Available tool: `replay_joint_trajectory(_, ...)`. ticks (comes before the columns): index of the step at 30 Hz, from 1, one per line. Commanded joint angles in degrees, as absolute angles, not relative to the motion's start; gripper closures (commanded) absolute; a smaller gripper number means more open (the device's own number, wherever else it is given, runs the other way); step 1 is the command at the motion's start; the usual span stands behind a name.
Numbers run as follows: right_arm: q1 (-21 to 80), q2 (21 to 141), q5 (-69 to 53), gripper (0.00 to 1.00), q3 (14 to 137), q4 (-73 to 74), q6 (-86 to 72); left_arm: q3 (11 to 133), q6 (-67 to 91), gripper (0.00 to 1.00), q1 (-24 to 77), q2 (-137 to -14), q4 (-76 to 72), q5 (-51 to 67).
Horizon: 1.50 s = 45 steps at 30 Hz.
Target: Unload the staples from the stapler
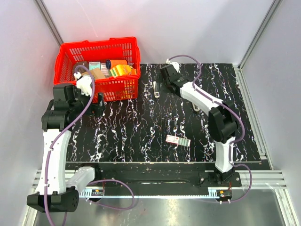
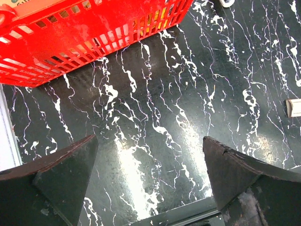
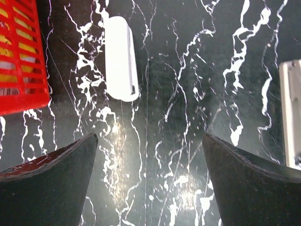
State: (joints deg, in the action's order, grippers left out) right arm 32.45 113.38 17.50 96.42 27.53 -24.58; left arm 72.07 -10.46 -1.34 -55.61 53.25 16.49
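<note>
Plainly the stapler (image 3: 121, 59) is a light, stiff little thing; it lies flat on the marbled black table (image 1: 141, 122), near the side of the red basket (image 1: 96, 44) that faces the right arm but apart from it, and ahead of the right gripper (image 3: 149, 136), more toward its left finger. Its white shell looks smooth and probably slippery; so slim a body will likely skate or spin on the glossy top if pushed from one side only. I judge the best hold to be across the two long sides near the middle, squeezing the narrow width and leaving the ends free for getting at the staples. The right gripper stands wide open with nothing between its fingers; the left gripper (image 2: 148, 139) is likewise spread and empty, low over bare table near the basket. A flat red-and-white box (image 1: 178, 140) lies well apart toward the near edge; a silvery strip (image 3: 291, 113) is cut off by the right edge of the right wrist view, and what it is I cannot tell. The basket wall seems the one obstacle, leaving less room for a finger on that side.
</note>
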Motion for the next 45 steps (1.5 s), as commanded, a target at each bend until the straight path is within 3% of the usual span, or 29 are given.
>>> replay_joint_trajectory(1,33.0,117.8,17.8,0.01,101.6,23.3,-21.5,73.4,-9.3,0.01,-1.5,-55.7,53.0,14.0)
replay_joint_trajectory(6,33.0,124.4,15.6,0.01,107.3,21.4,-18.5,72.7,-9.9,0.01,-1.5,-55.1,52.9,12.7)
replay_joint_trajectory(14,33.0,134.7,13.8,0.11,118.1,21.6,-14.9,76.0,-9.7,0.01,-1.5,-56.7,54.8,12.5)
replay_joint_trajectory(19,32.9,137.9,12.9,0.32,121.5,21.9,-14.9,76.0,-10.2,0.01,-1.4,-56.5,54.8,11.6)
replay_joint_trajectory(23,33.0,139.2,12.4,0.4,122.8,22.8,-15.4,75.4,-10.4,0.01,-1.5,-56.3,54.8,11.3)
replay_joint_trajectory(27,32.9,139.7,13.1,0.57,123.0,24.7,-15.9,75.5,-10.2,0.01,-1.5,-56.3,54.8,11.3)
replay_joint_trajectory(33,32.9,139.5,13.6,0.66,123.0,28.5,-16.4,76.3,-9.8,0.01,-1.5,-56.3,54.8,10.4)
replay_joint_trajectory(38,33.4,136.9,13.5,0.85,120.9,31.2,-17.5,76.6,-9.7,0.01,-1.5,-55.7,55.7,11.1)
replay_joint_trajectory(43,37.7,128.4,16.9,0.95,111.1,31.8,-22.3,73.9,-11.2,0.01,-1.5,-54.0,56.1,14.0)
replay_joint_trajectory(45,40.3,124.6,17.8,0.94,106.9,32.5,-24.8,72.2,-11.9,0.01,-1.4,-53.8,56.2,15.3)
